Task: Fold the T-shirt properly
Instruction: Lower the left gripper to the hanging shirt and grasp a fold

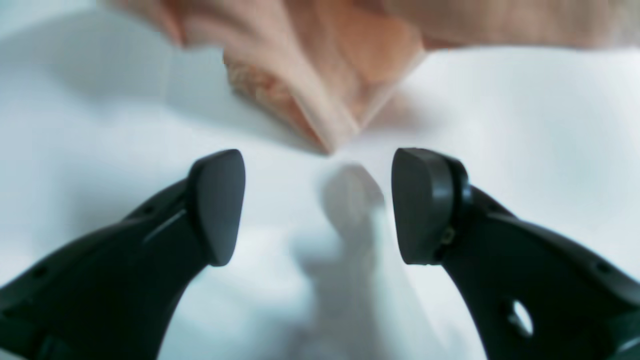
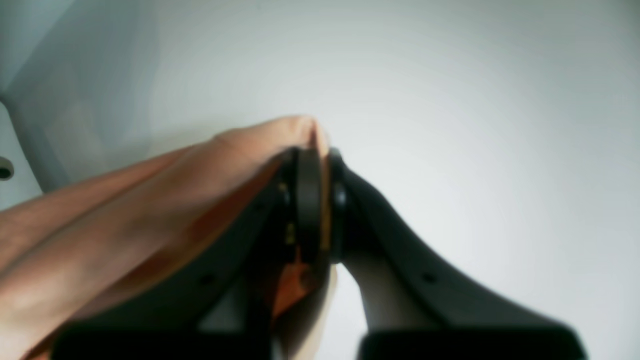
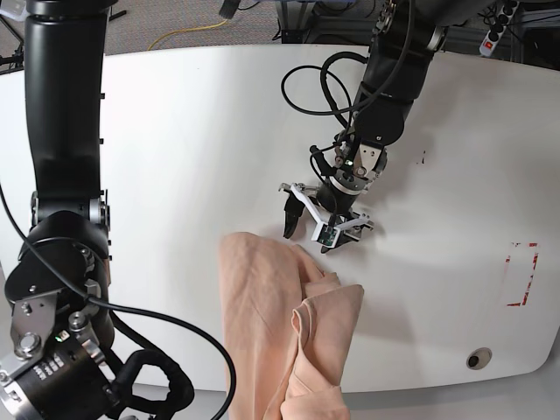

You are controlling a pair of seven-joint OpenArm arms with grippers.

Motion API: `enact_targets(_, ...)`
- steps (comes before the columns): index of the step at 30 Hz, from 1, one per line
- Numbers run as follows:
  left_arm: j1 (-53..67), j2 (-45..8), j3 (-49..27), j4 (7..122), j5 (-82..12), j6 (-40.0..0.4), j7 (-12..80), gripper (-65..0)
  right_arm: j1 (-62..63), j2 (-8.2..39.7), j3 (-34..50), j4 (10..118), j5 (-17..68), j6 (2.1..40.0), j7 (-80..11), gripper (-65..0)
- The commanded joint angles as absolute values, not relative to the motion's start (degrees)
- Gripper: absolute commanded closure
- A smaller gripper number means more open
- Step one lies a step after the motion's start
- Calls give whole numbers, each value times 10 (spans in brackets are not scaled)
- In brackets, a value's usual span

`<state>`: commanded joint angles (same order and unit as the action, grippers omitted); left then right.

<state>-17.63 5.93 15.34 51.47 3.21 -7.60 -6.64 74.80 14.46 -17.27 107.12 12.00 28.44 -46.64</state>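
The peach-pink T-shirt lies crumpled near the table's front edge, with part of it running off the bottom of the base view. My left gripper is open and empty just above the shirt's upper edge. In the left wrist view its fingertips hover over the white table, with a pointed fold of the shirt just ahead. My right gripper is shut on a fold of the shirt, and orange lining shows between the fingers. The right gripper is not seen in the base view.
The white table extends left and behind. A red tape rectangle and a small round hole are at the right front. Black cables loop beside the left arm. The right arm's column stands at the far left.
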Motion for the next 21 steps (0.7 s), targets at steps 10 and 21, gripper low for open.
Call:
enact_targets(10,-209,82,154,467,32,-76,-73,-424,748,145,-173,1073,120,284,-466,0)
enact_targets(21,-225,87,156,440,36,-75,-71,-54,744,145,-173,1072,89,285,-466,0)
